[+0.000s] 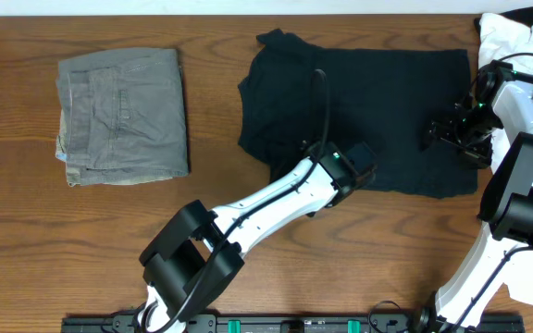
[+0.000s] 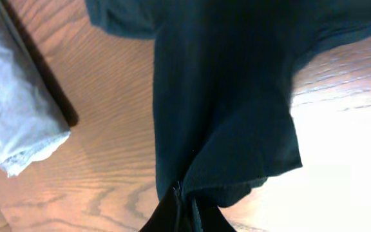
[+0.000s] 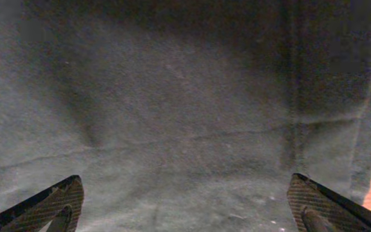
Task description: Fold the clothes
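Fold being started: the black T-shirt (image 1: 387, 92) lies spread from the worktop's (image 1: 220, 55) centre toward 3 o'clock. My left pincer (image 1: 364, 171) is clamped on its 6 o'clock edge. My right pincer (image 1: 438, 134) hangs, jaws apart, over the 3 o'clock edge. Next, I judge, the left must open and let go of the fabric.

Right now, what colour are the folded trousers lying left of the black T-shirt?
The trousers are a plain grey-green, seen best in the overhead view.
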Controlling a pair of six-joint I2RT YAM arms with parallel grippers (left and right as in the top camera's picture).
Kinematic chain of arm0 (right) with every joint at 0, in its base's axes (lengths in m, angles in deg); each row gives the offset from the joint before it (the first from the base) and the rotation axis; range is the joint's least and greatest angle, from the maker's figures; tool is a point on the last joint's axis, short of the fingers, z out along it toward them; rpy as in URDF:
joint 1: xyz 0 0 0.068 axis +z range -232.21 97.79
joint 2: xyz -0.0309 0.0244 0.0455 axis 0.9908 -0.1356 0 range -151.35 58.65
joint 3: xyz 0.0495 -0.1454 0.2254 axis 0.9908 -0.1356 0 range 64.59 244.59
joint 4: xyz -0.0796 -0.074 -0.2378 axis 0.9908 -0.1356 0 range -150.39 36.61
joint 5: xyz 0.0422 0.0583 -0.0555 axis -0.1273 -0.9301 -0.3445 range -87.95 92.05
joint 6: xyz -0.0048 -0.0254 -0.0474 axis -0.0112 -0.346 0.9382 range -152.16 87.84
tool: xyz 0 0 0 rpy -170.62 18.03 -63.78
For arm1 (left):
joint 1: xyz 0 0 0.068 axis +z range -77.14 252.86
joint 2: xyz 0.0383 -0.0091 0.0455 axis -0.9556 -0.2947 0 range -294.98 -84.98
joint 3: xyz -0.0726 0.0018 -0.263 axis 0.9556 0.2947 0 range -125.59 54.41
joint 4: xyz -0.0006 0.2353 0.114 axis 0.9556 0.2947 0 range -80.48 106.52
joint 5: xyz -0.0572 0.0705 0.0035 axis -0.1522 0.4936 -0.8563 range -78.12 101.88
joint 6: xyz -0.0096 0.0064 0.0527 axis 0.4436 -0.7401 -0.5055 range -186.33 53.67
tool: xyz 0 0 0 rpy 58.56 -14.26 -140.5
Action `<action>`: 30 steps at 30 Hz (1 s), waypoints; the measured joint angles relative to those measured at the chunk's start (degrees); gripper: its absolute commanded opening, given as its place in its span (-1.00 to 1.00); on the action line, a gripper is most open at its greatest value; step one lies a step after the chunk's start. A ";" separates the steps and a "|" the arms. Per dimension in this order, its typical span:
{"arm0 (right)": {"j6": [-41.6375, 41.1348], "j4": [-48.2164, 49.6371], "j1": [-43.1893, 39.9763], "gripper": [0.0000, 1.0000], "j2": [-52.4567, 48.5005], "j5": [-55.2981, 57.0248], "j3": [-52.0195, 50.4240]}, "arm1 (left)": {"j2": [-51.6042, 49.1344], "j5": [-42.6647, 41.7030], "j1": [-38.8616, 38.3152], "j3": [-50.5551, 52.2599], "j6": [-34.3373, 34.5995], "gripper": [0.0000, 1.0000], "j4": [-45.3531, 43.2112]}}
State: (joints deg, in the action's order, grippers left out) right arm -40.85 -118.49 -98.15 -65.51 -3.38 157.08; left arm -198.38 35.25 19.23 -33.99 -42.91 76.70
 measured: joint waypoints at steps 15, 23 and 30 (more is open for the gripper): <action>0.15 -1.70 -0.98 0.98 0.00 4.57 -0.02 | 0.00 -6.54 0.87 12.37 5.31 -0.87 -2.38; 0.17 -1.73 -1.75 0.98 0.00 4.98 -0.02 | 0.00 -10.58 0.87 14.05 5.40 -0.20 -1.66; 0.17 -4.11 -1.84 0.98 -0.02 4.55 0.46 | 0.00 -10.25 2.10 12.57 3.98 -0.19 3.98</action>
State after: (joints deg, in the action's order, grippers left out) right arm -40.67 -122.60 -99.99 -65.53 1.17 157.54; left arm -198.38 25.00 21.33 -21.43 -38.94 80.67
